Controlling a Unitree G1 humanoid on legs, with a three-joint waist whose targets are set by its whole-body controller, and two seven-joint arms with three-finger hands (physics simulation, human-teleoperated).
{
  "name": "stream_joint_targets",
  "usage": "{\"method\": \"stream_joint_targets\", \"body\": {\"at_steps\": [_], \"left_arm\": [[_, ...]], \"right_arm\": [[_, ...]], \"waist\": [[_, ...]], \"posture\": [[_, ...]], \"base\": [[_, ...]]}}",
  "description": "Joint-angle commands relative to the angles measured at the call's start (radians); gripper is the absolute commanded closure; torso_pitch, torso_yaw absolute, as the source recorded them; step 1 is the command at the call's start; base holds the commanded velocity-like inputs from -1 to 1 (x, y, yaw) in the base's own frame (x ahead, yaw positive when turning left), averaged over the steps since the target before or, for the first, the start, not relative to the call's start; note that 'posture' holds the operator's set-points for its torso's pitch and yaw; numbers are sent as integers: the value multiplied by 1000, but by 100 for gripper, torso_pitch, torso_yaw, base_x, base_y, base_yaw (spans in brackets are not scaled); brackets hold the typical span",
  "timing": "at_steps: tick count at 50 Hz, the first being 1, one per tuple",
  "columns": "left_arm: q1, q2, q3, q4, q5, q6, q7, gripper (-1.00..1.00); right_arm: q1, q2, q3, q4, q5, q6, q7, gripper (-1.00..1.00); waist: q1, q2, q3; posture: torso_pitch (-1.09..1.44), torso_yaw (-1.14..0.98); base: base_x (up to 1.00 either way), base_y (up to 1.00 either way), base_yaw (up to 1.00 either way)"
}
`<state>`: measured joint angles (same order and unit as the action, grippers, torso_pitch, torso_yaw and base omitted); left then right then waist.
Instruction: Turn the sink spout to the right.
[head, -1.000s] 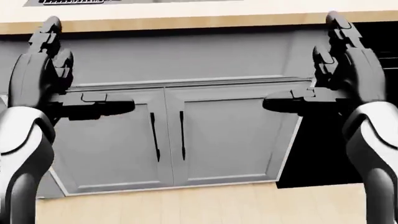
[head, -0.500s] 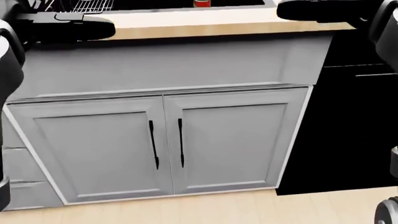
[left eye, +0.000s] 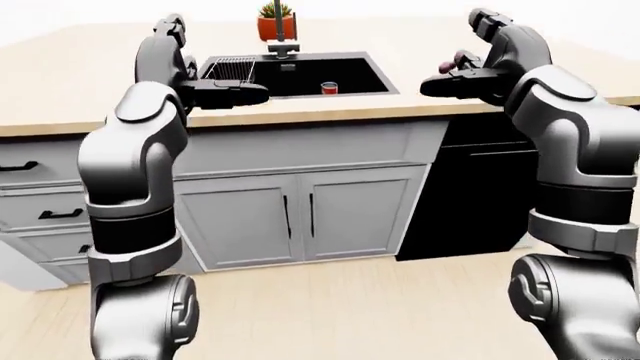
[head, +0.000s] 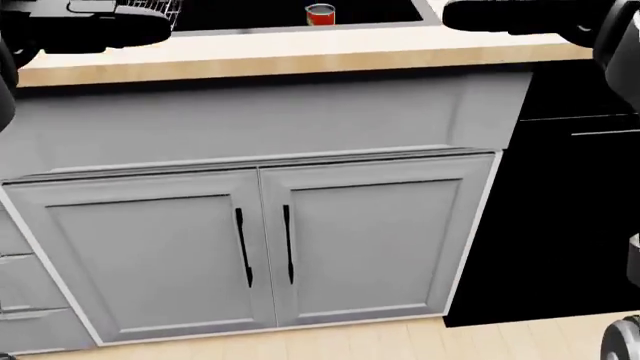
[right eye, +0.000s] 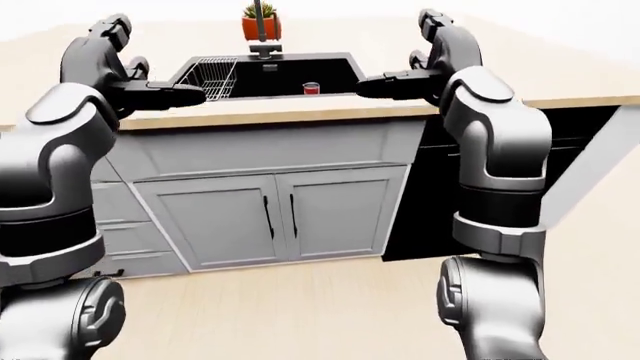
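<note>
Facing the sink counter: both arms raised, spout not yet reached

The left hand (left eye: 235, 93) and right hand (left eye: 455, 81) hover well short of the counter (left eye: 420, 109) edge, fingers extended and gripping nothing; between and beyond them lies the black sink (left eye: 345, 75) holding a red can (left eye: 329, 88), with the spout (left eye: 282, 49) at its far rim, untouched, so the whole turn remains to be done
</note>
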<state>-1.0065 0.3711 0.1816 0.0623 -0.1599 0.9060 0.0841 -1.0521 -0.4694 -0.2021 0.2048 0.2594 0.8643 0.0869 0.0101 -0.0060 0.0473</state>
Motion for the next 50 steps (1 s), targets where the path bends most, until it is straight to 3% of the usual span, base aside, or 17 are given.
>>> {"method": "stream_joint_targets", "body": {"at_steps": [1,8,12,15,17,19,24,27,28,29,31,40,42,44,45,46,50], "left_arm": [[-38,9,4,-37,1,-38,1,-100],[-35,10,5,-47,1,-34,1,-100],[-35,11,4,-48,2,-34,1,-100],[-37,13,5,-50,1,-30,0,-100],[-38,13,5,-49,2,-30,0,-100],[-40,12,4,-49,3,-31,0,-100],[-42,12,3,-47,5,-32,-1,-100],[-41,11,3,-44,6,-35,-2,-100],[-41,11,3,-45,6,-34,-2,-100],[-41,10,3,-44,6,-34,-2,-100],[-43,9,3,-39,7,-37,-2,-100],[-56,28,15,-14,3,-43,-4,-100],[-78,41,21,14,0,-50,-6,-100],[-79,45,22,27,-3,-59,-4,-100],[-75,46,21,21,-4,-57,-3,-100],[-74,49,22,22,-5,-58,-4,-100],[-86,68,30,78,-9,-91,-10,-100]], "right_arm": [[-38,-16,-15,-37,-1,-36,-2,-100],[-33,-14,-15,-46,1,-30,0,-100],[-34,-14,-15,-46,1,-29,1,-100],[-31,-13,-16,-48,1,-29,2,-100],[-30,-13,-15,-51,1,-28,2,-100],[-31,-13,-14,-49,1,-28,3,-100],[-37,-12,-10,-39,-2,-32,7,-100],[-40,-9,-8,-31,-5,-37,10,-100],[-39,-9,-7,-29,-7,-39,11,-100],[-42,-9,-7,-27,-7,-39,12,-100],[-44,-8,-7,-23,-9,-40,12,-100],[-33,-7,-12,-41,-7,-33,14,-100],[-30,-6,-11,-43,-7,-34,13,-100],[-28,-6,-13,-49,-6,-30,13,-100],[-29,-7,-14,-48,-5,-31,13,-100],[-27,-6,-13,-45,-5,-35,14,-100],[-27,-6,-13,-50,-5,-29,11,-100]], "waist": [[-3,2,-24],[-6,9,-21],[-12,34,-16],[-8,43,-28],[-13,67,-18],[-7,59,-27],[7,15,-13],[16,-45,-28],[19,-54,-37],[8,-44,-24],[7,-63,-10],[-18,15,-17],[-25,50,-25],[-29,109,-48],[-20,68,-34],[-27,89,-29],[-12,64,-37]], "posture": [[0,0],[0,0],[0,0],[0,0],[0,0],[0,0],[0,0],[0,0],[0,0],[0,0],[0,0],[0,0],[0,0],[0,0],[0,0],[0,0],[0,0]], "base": [[20,0,0],[21,0,0],[21,0,0],[22,0,0],[23,0,0],[27,0,0],[29,0,0],[35,0,0],[38,0,0],[38,0,0],[37,0,0],[37,0,0],[37,0,0],[38,0,0],[37,0,0],[38,0,0],[37,0,0]]}}
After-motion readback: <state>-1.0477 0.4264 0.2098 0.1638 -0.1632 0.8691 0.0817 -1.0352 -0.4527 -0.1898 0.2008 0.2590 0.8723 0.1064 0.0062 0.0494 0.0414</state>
